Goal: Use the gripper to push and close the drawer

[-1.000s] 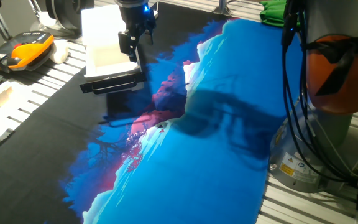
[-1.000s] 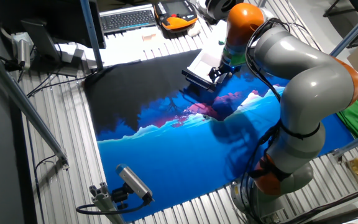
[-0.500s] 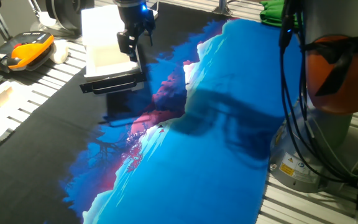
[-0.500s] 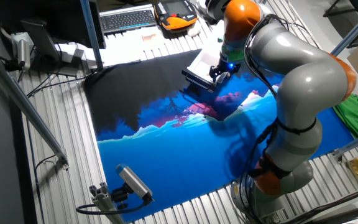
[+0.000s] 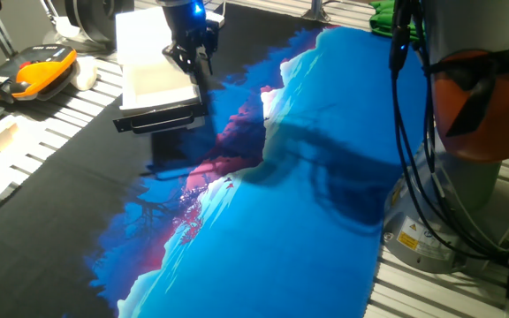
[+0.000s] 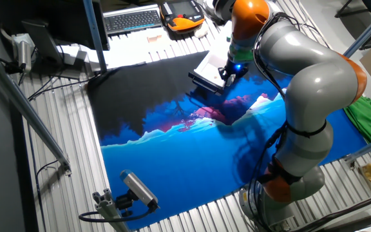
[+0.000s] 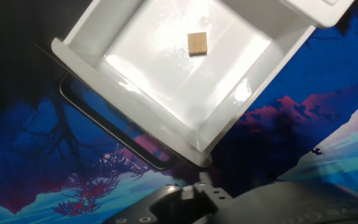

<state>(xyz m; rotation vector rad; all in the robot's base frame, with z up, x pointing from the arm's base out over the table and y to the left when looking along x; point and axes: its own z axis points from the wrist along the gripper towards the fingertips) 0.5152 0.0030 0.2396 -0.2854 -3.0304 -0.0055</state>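
Drawer open, gripper at its side edge.
Small black two-finger gripper (image 5: 192,60) with blue light hangs over the shallow white tray drawer (image 7: 185,68) near the bench's far edge; jaw spread can't be told. A small tan square (image 7: 197,43) lies inside; black bar handle (image 5: 159,122) faces the blue printed mat (image 5: 316,194).

hard glare inside drawer (image 7: 179,68)

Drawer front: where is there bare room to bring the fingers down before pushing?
Bare cloth lies in front of the drawer handle, toward the blue area. It is crowded at the drawer's right side, where the gripper hangs.
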